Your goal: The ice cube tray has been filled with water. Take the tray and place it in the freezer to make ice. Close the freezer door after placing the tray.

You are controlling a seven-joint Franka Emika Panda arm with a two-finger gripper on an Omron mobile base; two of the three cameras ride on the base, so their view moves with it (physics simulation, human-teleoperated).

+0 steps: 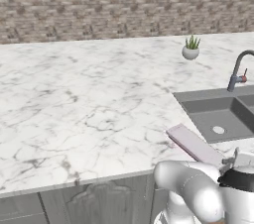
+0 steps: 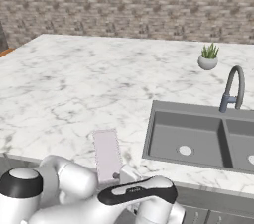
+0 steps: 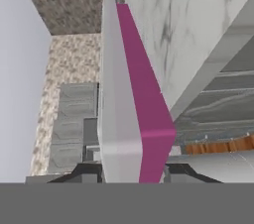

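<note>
Marble counter (image 1: 74, 99) lies below ice cube tray (image 3: 131, 109) between gripper (image 3: 133, 171) fingers.

Counter (image 1: 74, 99): polished white marble, grey veins. Wall (image 1: 99, 0) behind counter: rough brick. Sink (image 2: 198, 139) in counter: matt grey. Ice cube tray (image 1: 193, 143) beside sink: smooth, plastic-looking.

Illumination is even and diffuse across the marble counter (image 1: 89, 99); no single light source is identifiable. Shadows are faint, with only soft shading inside the sink (image 2: 186, 139). No glare is present. The base views are sharp but coarsely rendered. In the hand view, the brick wall (image 3: 74, 0) texture appears smeared and blurred.
</note>
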